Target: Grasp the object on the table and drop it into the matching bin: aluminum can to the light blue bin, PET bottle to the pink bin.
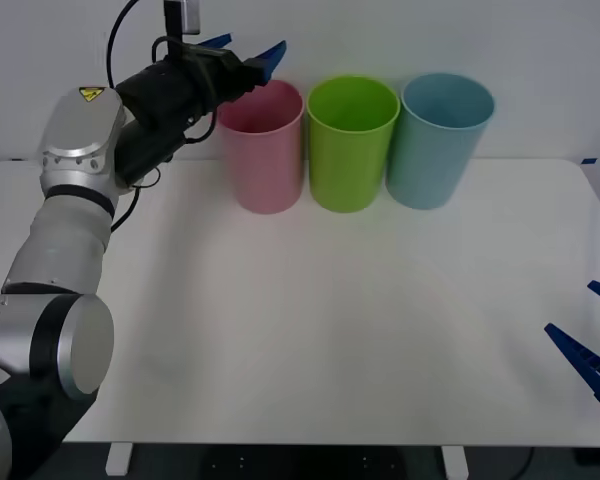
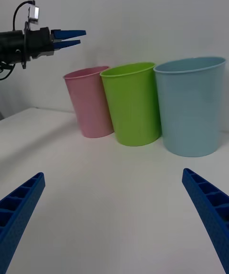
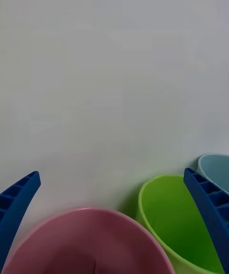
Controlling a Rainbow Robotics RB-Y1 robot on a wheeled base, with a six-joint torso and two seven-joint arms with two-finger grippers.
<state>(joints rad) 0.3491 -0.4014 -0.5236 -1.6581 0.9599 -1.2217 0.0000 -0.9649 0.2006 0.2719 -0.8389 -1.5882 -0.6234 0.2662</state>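
My left gripper point(image 1: 250, 48) hovers open just above the near-left rim of the pink bin point(image 1: 265, 150), with nothing between its blue fingers. In the left wrist view the pink bin point(image 3: 86, 240) lies right under my left gripper point(image 3: 110, 174). The right wrist view shows my left gripper point(image 2: 80, 37) over the pink bin point(image 2: 90, 102). The light blue bin point(image 1: 440, 140) stands at the right end of the row. My right gripper point(image 1: 572, 308) rests open at the table's point(image 1: 330, 330) right edge. The PET bottle and the aluminum can are out of view.
A lime green bin point(image 1: 350, 145) stands between the pink and light blue bins, the three nearly touching along the table's far side. A plain grey wall rises behind them.
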